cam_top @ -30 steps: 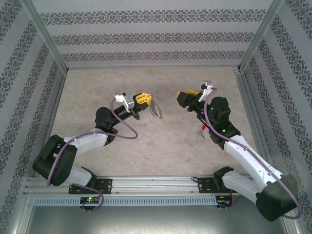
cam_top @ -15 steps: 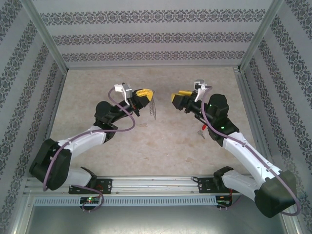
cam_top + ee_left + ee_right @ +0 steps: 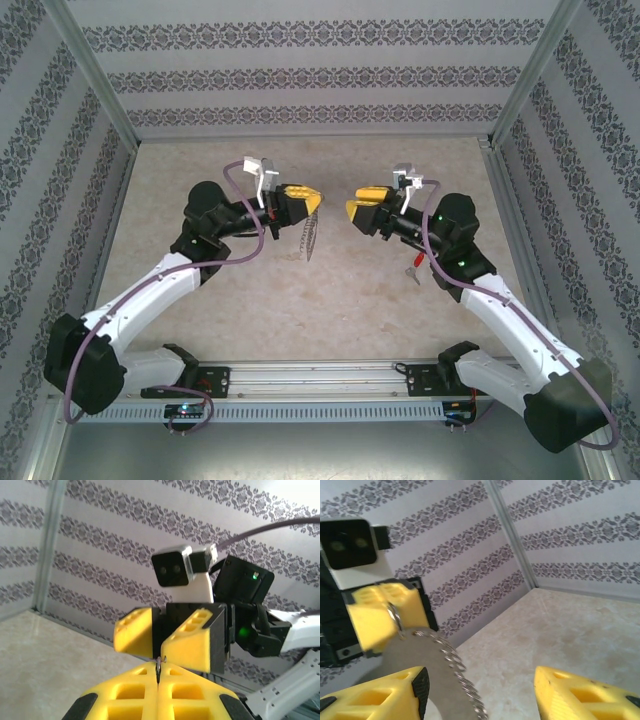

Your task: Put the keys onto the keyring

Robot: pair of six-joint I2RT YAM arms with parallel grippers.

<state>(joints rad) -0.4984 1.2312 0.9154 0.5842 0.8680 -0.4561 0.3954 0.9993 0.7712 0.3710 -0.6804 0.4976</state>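
Left pincer (image 3: 308, 200) presents the clenched keyring (image 3: 308, 238) aloft; right pincer (image 3: 356, 208) faces it, released. Probably next: hand the keyring over to the right pincer.

Beige marbled table (image 3: 330, 300); patterned walls (image 3: 300, 70); metal rail (image 3: 320, 372) near edge.

Bright, even overhead light falls on the pale table (image 3: 330, 300), shadows faint and soft-edged. Wrist views run soft: near yellow fingers (image 3: 125, 697) blurred, patterned wallpaper (image 3: 455, 535) mildly hazy.
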